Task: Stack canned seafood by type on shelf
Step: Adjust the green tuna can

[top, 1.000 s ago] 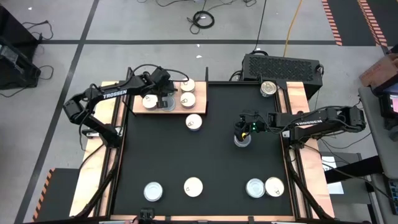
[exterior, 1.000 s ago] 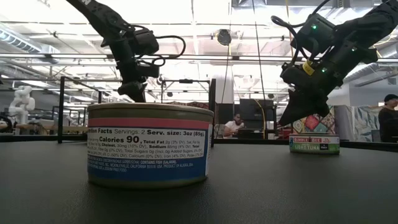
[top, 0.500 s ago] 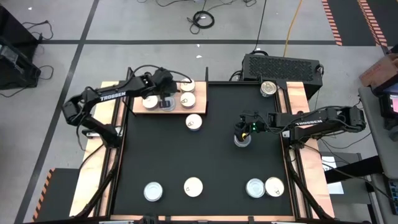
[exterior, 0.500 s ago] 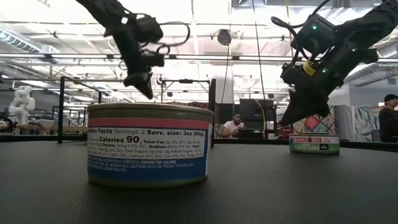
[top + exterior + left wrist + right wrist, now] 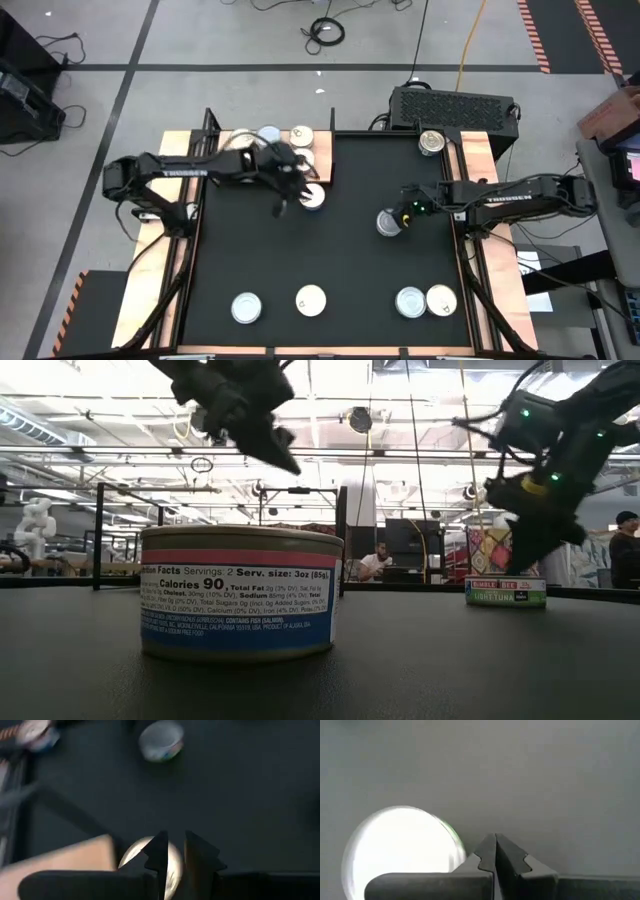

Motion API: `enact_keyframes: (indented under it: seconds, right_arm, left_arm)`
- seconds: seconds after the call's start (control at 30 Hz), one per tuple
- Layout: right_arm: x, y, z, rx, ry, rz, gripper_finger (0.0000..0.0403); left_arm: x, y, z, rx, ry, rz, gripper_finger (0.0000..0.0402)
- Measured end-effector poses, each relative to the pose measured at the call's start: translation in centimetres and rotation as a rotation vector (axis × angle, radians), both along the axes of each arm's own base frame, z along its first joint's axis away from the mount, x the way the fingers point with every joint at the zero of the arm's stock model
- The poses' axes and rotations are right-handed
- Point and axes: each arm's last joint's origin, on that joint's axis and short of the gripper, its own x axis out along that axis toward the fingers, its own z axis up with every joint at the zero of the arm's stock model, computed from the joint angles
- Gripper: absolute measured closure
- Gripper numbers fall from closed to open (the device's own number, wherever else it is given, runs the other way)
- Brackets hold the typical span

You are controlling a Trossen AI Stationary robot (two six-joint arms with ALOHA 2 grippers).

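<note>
Cans on shelf: three tins show on the shelf (image 5: 222,172) at the far left of the tabletop, a cream one (image 5: 241,138), a silvery blue-grey one (image 5: 268,136) and a cream one with a pull tab (image 5: 301,137); a further tin beside them is half hidden by the arm.
Left fingers: the left gripper (image 5: 288,197) hangs over the black mat (image 5: 330,250) just off the shelf's near edge, above and beside a cream tin (image 5: 313,198); in the left wrist view the fingers (image 5: 156,854) stand slightly apart with nothing between them.
Right fingers: the right gripper (image 5: 400,214) is right of the mat's middle, just beside a silvery tin (image 5: 387,223); in the right wrist view the fingers (image 5: 487,852) are pressed together and empty.
Near row: four tins along the mat's near edge, blue-grey (image 5: 246,307), cream (image 5: 311,299), blue-grey (image 5: 410,301) and cream (image 5: 441,299).
Far right: one gold-toned tin (image 5: 432,142) at the mat's far right corner.
</note>
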Motion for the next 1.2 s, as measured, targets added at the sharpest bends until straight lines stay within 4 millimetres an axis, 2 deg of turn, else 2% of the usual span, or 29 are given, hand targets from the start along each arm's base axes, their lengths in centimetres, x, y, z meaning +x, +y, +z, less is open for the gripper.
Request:
enact_keyframes:
  seconds: [0.17, 0.3, 0.53, 0.7, 0.83, 0.93, 1.07, 1.2]
  right_arm:
    - [-0.8, 0.9, -0.6, 0.049, 0.097, -0.032, 0.0403]
    - [-0.6, 1.8, -0.7, 0.059, 0.095, -0.001, 0.0403]
    - [0.5, 2.9, -0.9, 0.066, 0.039, 0.057, 0.0403]
    - [1.4, 3.6, -1.2, 0.090, -0.010, 0.092, 0.0403]
    - [2.5, 4.1, -1.6, 0.095, -0.059, 0.126, 0.0403]
    - [3.2, 4.2, -1.8, 0.124, -0.091, 0.151, 0.0403]
    - [4.0, 4.3, -2.2, 0.128, -0.119, 0.177, 0.0403]
    - [4.5, 4.3, -2.6, 0.140, -0.135, 0.189, 0.0403]
  left_arm:
    - [3.5, -3.2, -1.2, 0.087, -0.145, -0.160, 0.0336]
    - [6.4, -4.7, -3.2, 0.160, -0.257, -0.240, 0.0336]
    - [10.2, -5.2, -8.9, 0.272, -0.331, -0.278, 0.0336]
    - [11.6, -6.4, -11.2, 0.463, -0.407, -0.292, 0.0327]
    - [12.4, -7.2, -13.2, 0.497, -0.363, -0.251, 0.0296]
    - [13.0, -8.2, -13.7, 0.533, -0.300, -0.220, 0.0260]
    - [13.7, -9.7, -13.5, 0.555, -0.219, -0.151, 0.0209]
    - [14.1, -10.2, -13.0, 0.533, -0.132, -0.122, 0.0168]
